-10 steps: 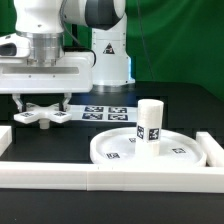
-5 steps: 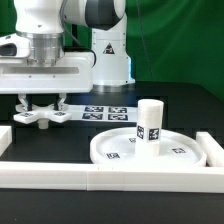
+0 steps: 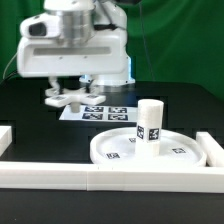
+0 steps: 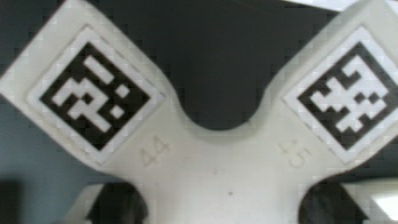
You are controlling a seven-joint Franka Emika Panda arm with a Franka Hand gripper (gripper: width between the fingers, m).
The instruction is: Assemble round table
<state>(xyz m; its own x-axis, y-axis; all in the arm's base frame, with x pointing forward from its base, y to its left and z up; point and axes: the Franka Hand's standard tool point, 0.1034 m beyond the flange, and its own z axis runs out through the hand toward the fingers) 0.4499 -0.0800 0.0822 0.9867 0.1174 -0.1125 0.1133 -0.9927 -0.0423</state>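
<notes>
The border bar (image 3: 110,178) runs across the front, nearest the camera. Just behind it the round disc (image 3: 102,150) lies flat, with the post (image 3: 150,122) upright on it. Bare black table (image 3: 40,135) lies open on the disc's side toward the exterior view's left. Farther back is the marker board (image 3: 105,113). At its far-left end the gripper (image 3: 68,93) points straight down, fingers clamped on the cross piece (image 3: 68,99), well apart from the disc.
</notes>
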